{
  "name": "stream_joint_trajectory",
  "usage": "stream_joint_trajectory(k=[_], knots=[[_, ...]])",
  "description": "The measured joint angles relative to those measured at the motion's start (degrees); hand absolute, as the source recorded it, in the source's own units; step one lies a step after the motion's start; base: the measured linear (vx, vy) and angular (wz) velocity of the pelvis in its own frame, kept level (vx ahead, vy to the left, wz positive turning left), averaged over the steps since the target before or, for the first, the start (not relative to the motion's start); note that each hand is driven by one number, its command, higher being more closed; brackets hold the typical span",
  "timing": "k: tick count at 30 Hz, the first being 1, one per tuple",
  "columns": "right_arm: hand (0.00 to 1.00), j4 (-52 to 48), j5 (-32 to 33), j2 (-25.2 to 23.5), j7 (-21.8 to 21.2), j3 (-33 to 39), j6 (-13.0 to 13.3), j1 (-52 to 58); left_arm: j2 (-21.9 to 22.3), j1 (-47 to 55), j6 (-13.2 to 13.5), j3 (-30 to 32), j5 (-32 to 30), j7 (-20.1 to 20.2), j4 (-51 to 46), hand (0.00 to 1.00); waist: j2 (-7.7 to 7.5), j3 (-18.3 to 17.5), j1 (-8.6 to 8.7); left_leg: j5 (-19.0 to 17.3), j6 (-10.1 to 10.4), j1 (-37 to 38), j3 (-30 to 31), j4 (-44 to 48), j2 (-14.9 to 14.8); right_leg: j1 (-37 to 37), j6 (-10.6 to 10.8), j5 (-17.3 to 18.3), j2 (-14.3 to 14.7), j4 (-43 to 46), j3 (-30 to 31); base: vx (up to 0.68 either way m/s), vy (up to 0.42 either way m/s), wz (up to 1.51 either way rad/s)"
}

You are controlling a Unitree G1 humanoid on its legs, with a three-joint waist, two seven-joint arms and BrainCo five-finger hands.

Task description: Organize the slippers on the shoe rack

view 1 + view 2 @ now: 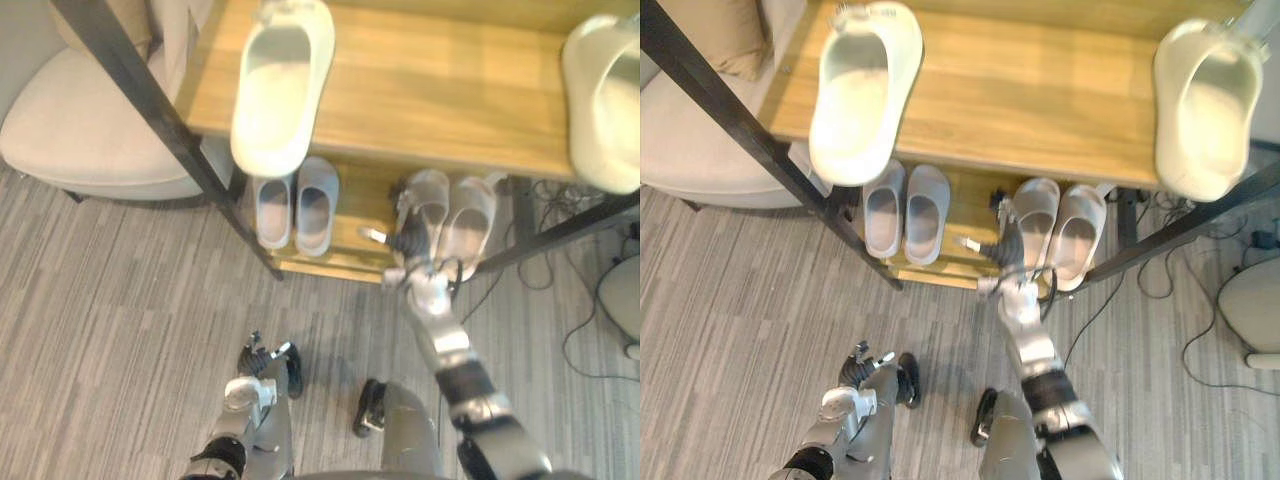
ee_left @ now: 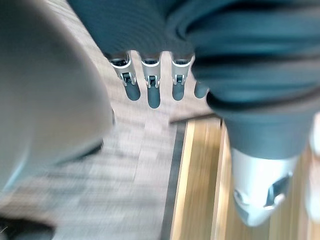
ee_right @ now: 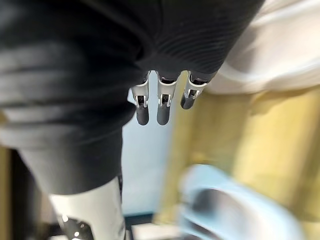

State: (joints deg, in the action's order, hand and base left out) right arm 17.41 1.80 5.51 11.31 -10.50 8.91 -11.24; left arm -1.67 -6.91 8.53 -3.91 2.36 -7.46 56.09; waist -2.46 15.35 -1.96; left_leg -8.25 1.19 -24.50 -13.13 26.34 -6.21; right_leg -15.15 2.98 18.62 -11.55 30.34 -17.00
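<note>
Smooth, rounded grey slippers (image 1: 468,225) are set together on the wooden shoe rack (image 1: 440,90). The right hand (image 1: 405,243) is held open beside them.

Atop the shoe rack (image 1: 440,90), one cream slipper (image 1: 283,85) lies at 12 o'clock, another cream slipper (image 1: 605,100) at 2. Below: grey pair (image 1: 296,205), another greyish pair (image 1: 455,215) at its 3 o'clock
</note>
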Motion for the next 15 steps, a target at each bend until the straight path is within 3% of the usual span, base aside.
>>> stream_joint_trajectory(k=[2,5,11,15], knots=[[0.0,3.32,-1.93,0.17,-1.76,0.28,-0.09,3.75,-0.22,1.46,-0.47,-0.87,-1.2,0.46,0.81,0.0,-0.35,-1.57,1.74,2.92,-0.01,4.08,-0.19,-6.44,1.53,3.69,0.62,-2.48,0.25,-5.61,-0.69,0.15,0.0,0.07],[0.0,8.02,-3.83,0.29,-3.38,1.78,-0.45,8.67,-1.31,3.45,-0.54,-2.29,-2.38,1.36,0.97,0.0,-0.2,-3.28,2.68,6.02,0.16,9.94,-1.04,-14.28,2.88,8.28,1.12,-4.98,0.74,-11.59,-0.66,0.12,-0.001,-0.07],[0.0,21.02,-4.06,-0.5,-5.33,6.47,-0.79,15.64,-3.58,5.65,-0.55,-4.05,-4.4,1.94,1.88,0.0,0.81,-6.56,3.06,12.11,0.95,20.08,-2.17,-28.0,3.86,14.66,1.05,-8.38,2.63,-19.23,0.13,0.03,-0.018,-0.15],[0.0,29.56,-3.82,-0.59,-5.82,9.8,-1.37,17.32,-3.78,6.45,-0.53,-5.14,-4.59,2.73,1.89,0.0,1.4,-7.25,3.76,14.39,0.93,23.76,-1.93,-32.24,4.08,16.2,1.03,-8.72,3.25,-20.28,0.48,-0.06,0.009,-0.05]])
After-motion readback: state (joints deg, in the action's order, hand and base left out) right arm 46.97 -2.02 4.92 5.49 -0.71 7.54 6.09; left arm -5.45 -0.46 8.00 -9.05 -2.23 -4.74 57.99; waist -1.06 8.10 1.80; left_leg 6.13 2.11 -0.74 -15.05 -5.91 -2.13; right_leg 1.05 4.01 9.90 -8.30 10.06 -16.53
